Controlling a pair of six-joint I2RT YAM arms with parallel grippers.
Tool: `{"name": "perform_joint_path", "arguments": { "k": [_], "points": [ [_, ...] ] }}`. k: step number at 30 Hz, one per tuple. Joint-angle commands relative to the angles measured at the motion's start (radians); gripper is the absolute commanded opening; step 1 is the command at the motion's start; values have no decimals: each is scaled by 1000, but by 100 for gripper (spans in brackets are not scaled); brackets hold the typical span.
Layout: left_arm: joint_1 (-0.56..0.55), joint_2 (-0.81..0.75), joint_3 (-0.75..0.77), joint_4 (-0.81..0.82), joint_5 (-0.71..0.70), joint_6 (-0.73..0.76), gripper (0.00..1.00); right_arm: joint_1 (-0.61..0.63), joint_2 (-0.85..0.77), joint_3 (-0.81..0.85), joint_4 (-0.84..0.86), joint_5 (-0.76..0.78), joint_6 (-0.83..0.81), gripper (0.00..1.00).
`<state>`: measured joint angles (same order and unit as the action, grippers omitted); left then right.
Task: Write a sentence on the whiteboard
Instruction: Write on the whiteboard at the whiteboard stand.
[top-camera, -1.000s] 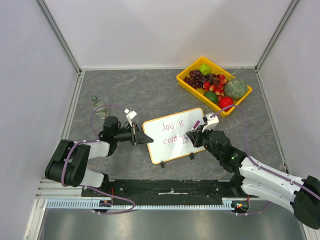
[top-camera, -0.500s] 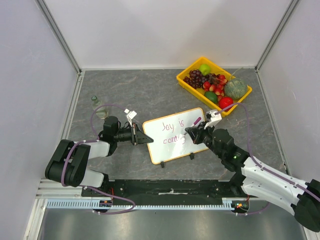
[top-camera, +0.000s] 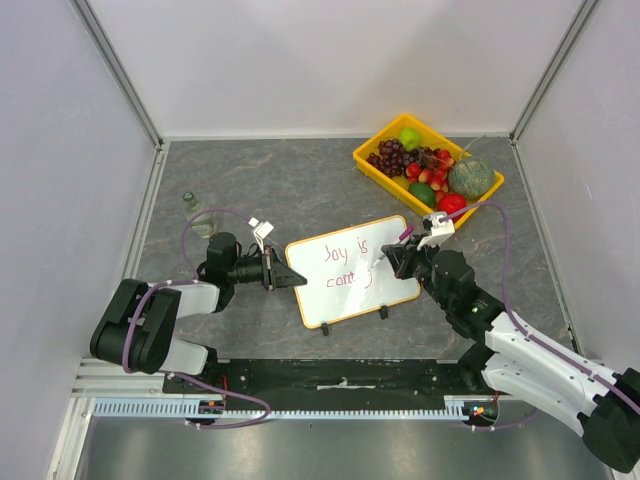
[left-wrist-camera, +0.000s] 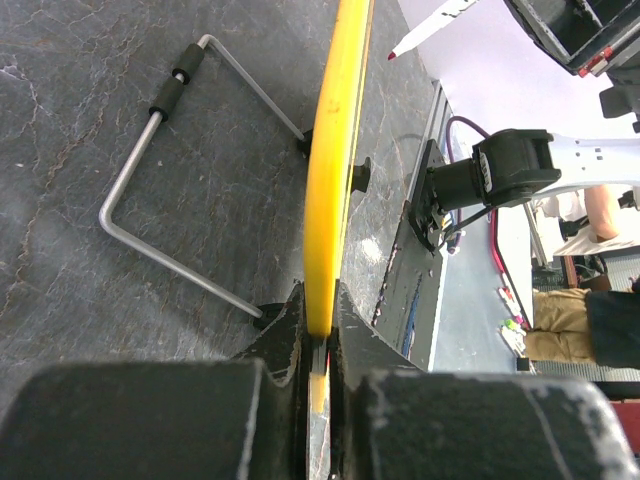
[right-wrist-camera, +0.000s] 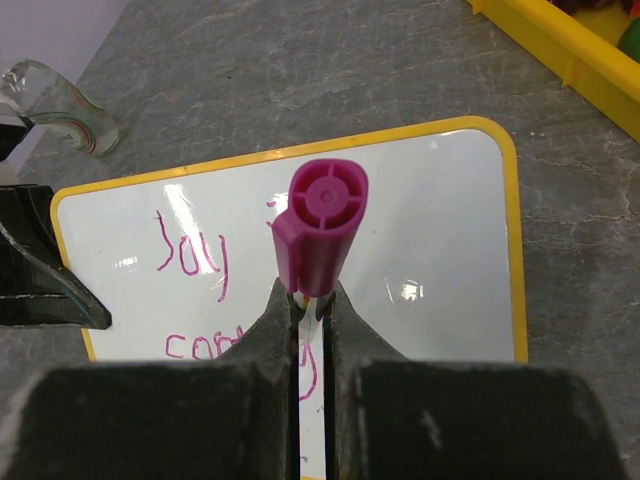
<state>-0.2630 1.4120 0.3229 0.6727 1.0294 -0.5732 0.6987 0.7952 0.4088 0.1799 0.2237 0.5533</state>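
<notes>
The whiteboard (top-camera: 350, 290), glossy white with a yellow frame, stands tilted on its wire stand (left-wrist-camera: 170, 200) in the middle of the table. My left gripper (top-camera: 290, 278) is shut on its left edge (left-wrist-camera: 335, 150). My right gripper (top-camera: 398, 260) is shut on a pink marker (right-wrist-camera: 322, 225) over the board's right half (right-wrist-camera: 430, 230). The marker's butt end points at the wrist camera. The sentence (top-camera: 345, 252) is in pink: "Joy is" on the top line and "cont" (right-wrist-camera: 195, 345) below. A further stroke is partly hidden by my fingers. I cannot tell whether the tip (left-wrist-camera: 392, 54) touches the board.
A yellow tray (top-camera: 392, 190) of fruit stands at the back right, close behind the right arm. A small glass bottle (top-camera: 198, 213) stands at the left behind the left arm. White walls close off the table's left, right and far sides.
My right gripper has moved the marker a little to the right and farther back across the board. The left gripper and the whiteboard have stayed put.
</notes>
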Motion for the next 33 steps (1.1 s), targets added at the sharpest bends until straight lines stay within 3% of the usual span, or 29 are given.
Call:
{"name": "perform_joint_path", "arguments": {
  "k": [1,33],
  "points": [
    [-2,12,8,-21,-51,15,2,-21,-14,27,-5,16,-21,0],
    [-1,11,10,-22,-48,16,2,-41,13,-71,36,3,-4,0]
  ]
}}
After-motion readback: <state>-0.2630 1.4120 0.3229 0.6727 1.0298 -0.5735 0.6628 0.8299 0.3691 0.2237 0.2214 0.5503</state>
